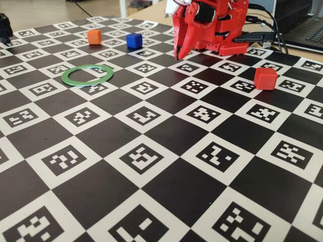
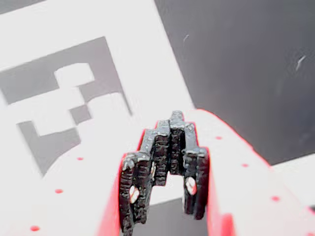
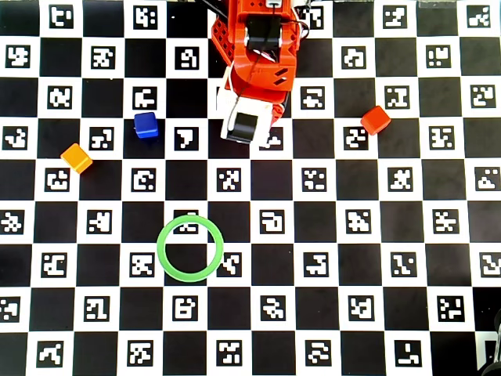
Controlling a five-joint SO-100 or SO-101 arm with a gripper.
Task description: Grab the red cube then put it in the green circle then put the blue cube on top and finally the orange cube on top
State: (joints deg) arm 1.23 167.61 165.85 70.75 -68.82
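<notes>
Jaws together, empty: open wide, swing toward red cube (image 3: 376,120) at three o'clock, descend squarely, then clamp.

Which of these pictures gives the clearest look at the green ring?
The overhead view shows it best: the green circle appears whole and round, its centre open and empty, with all three cubes lying elsewhere. The fixed view shows it too, but flattened into an oval by the low angle. The wrist view shows none of it, only the board and the gripper.
</notes>
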